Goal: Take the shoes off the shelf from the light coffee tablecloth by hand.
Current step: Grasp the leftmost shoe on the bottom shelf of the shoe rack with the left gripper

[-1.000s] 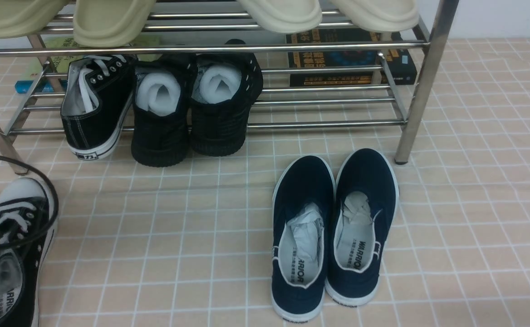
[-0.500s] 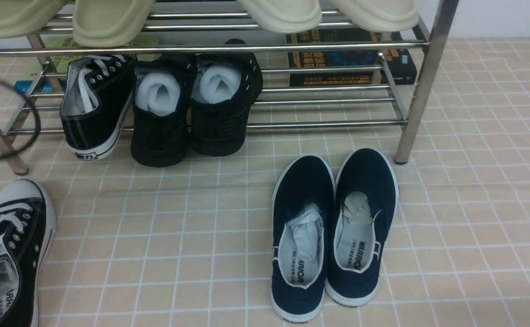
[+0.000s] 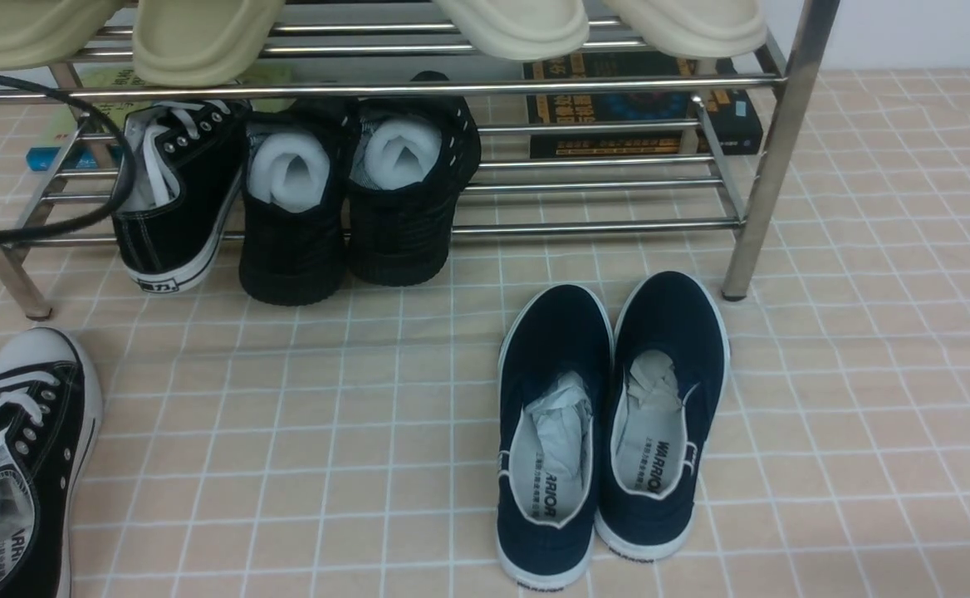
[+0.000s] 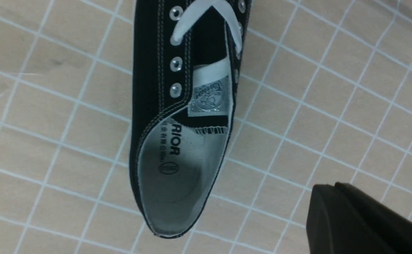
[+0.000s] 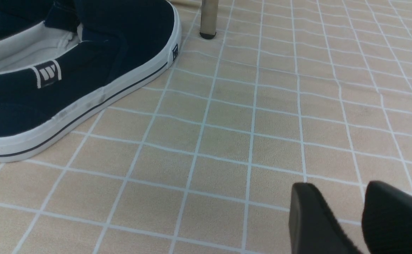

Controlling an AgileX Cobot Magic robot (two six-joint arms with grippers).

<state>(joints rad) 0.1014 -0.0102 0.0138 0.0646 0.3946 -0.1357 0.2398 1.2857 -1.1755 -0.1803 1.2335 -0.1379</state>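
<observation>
Since the pair is split, the shoes are recorded singly: one black lace-up sneaker (image 3: 20, 465) lies flat on the light coffee tablecloth (image 3: 327, 415) at the near left, white toe cap pointed toward the shelf (image 3: 601, 226), its heel end cut off by the picture's edge. In the left wrist view the same sneaker (image 4: 181, 123) is seen from above, laces loose and the grey insole exposed. The other sneaker (image 3: 173, 195) is seated on the lower tier of the shelf, leftmost in the row, heel outward and tilted, its heel past the front bar. Just beside it, a pair of all-black shoes (image 3: 352, 199) stuffed with white foam is kept on the same tier. Cream slippers (image 3: 203, 37) are noted on the upper tier, and books (image 3: 634, 104) are seen on the cloth behind the bars. A pair of navy slip-ons (image 3: 609, 423) is placed on the cloth in front of the shelf's right leg. A black cable (image 3: 124, 166) is looped across the left end of the shelf. The left gripper (image 4: 336, 208) is held above the cloth, apart from the sneaker, fingers pressed together on nothing. The right gripper (image 5: 350, 201) is held low over bare cloth, well apart from the nearer slip-on, fingers partly open with nothing between them.
</observation>
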